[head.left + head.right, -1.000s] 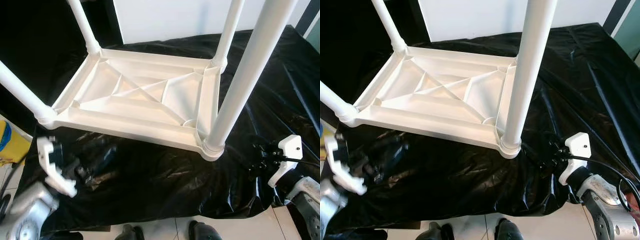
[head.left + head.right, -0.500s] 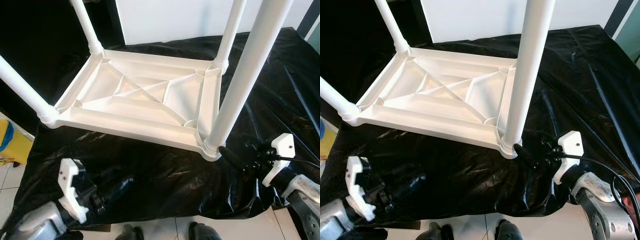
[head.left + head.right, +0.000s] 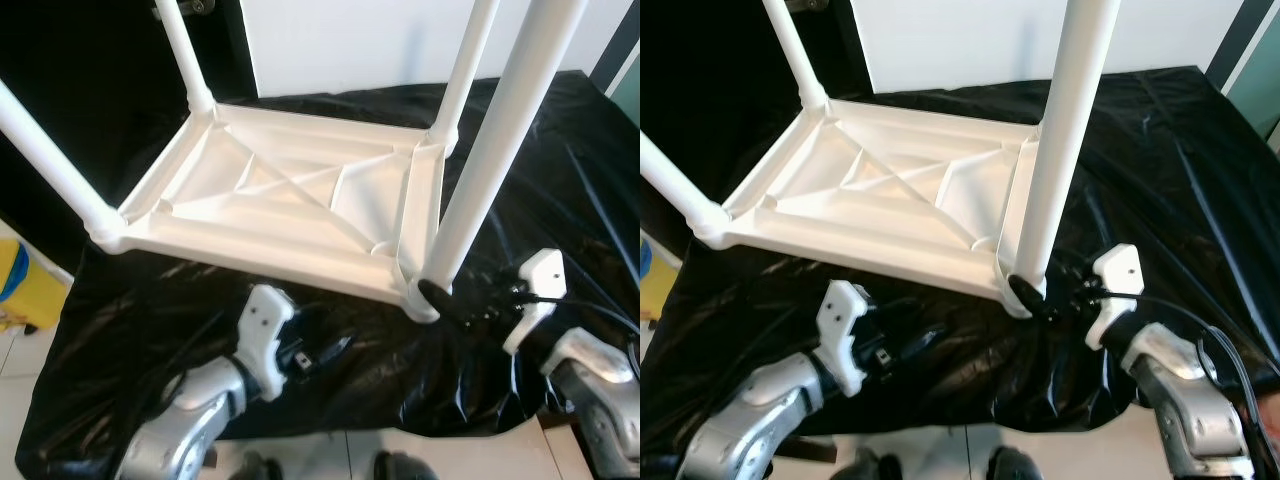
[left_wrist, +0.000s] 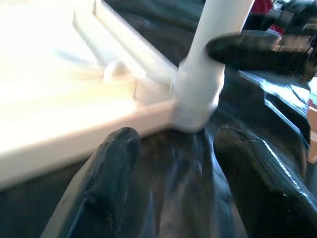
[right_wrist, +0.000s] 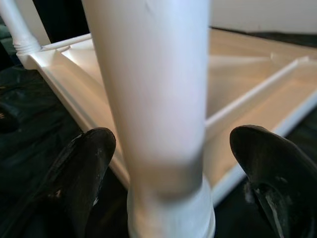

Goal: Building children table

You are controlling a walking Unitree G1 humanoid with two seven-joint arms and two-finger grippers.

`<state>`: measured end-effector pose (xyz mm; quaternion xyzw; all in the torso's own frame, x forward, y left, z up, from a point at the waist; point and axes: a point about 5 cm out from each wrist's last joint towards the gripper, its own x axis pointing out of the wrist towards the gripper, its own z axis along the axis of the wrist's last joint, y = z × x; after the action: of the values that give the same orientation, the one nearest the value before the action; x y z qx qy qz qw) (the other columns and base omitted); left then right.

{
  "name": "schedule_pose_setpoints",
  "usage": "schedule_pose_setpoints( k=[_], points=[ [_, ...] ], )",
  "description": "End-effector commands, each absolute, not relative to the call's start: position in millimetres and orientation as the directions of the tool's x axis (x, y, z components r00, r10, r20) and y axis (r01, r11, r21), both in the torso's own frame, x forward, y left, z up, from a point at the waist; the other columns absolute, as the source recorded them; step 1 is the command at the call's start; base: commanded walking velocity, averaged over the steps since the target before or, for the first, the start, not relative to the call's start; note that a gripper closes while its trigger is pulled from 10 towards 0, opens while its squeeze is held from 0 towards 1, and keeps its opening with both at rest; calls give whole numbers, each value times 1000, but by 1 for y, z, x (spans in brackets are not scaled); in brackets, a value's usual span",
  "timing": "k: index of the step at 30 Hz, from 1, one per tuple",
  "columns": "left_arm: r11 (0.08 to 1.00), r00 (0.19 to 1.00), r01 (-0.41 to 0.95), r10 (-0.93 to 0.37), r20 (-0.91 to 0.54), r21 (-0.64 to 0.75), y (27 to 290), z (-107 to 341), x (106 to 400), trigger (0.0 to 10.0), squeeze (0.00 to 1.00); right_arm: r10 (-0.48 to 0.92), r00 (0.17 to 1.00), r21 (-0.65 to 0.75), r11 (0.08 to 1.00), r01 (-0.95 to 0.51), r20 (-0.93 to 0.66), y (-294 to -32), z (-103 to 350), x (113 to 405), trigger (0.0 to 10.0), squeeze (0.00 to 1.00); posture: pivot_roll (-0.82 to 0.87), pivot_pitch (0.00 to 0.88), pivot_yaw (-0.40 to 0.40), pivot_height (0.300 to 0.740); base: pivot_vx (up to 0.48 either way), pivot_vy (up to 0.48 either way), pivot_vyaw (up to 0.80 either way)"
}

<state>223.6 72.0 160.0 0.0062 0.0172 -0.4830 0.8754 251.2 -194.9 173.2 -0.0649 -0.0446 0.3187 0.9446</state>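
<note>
A white plastic children's table lies upside down on a black sheet, with its legs standing up. The near-right leg rises from its corner socket. My right gripper is open at that socket, and in the right wrist view the leg stands between its spread fingers without touching them. My left gripper is open low over the sheet in front of the table, pointing at the same corner. In the left wrist view the socket lies just beyond its fingers.
The black plastic sheet covers the work surface and ends near my feet, where pale floor tiles show. A yellow object sits at the far left. A white panel stands behind the table.
My left arm has swung in from the far left to the front middle, now aimed at the near-right corner. The right gripper has moved left up to the leg's base.
</note>
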Motion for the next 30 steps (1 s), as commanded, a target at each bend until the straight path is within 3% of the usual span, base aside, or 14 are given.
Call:
schedule_pose_setpoints(
  k=[1,2,8,14,15,16,17,18,20,21,30],
  points=[
    [528,528,849,-848,-56,17,69,156,224,10000,0,613,789,-169,782,-600,34,-193,170,252,10000,0,-107,119,24,740,0,0,0],
    [501,507,862,-856,-102,77,60,153,227,10000,0,628,778,-191,767,-613,25,-190,169,257,10000,0,-107,121,24,740,0,0,0],
    [494,503,864,-857,-116,99,56,152,227,10000,0,630,776,-199,764,-614,24,-189,169,259,10000,0,-107,124,21,740,0,0,0],
    [501,511,855,-858,-52,132,42,164,232,10000,0,645,764,-220,748,-626,19,-184,165,268,10000,0,-102,135,21,740,0,0,0],
    [512,521,846,-853,-24,152,41,167,234,10000,0,645,764,-223,747,-626,19,-183,162,271,8588,0,-100,137,20,740,0,0,0],
    [512,521,846,-853,-24,152,41,167,234,10000,0,645,764,-223,747,-626,19,-183,162,271,8588,0,-100,137,20,740,0,0,0],
    [518,528,838,-849,-15,173,41,169,236,10000,0,645,764,-224,748,-625,20,-182,161,273,4196,0,-99,136,20,740,0,0,0],
    [523,533,833,-846,-10,180,41,170,238,10000,0,644,764,-224,748,-625,20,-181,159,274,1333,0,-98,137,20,740,0,0,0],
    [525,535,831,-845,-9,185,41,170,239,10000,0,645,764,-225,748,-625,21,-181,158,275,1333,0,-98,137,20,740,0,0,0],
    [525,537,829,-843,-12,193,41,170,239,10000,0,642,766,-222,750,-623,21,-181,157,276,0,0,-94,139,18,740,0,0,0],
    [555,576,798,-817,-25,236,39,168,247,10000,0,612,791,-211,774,-598,4,-180,149,279,0,0,-95,142,21,740,0,0,0]
  ],
)
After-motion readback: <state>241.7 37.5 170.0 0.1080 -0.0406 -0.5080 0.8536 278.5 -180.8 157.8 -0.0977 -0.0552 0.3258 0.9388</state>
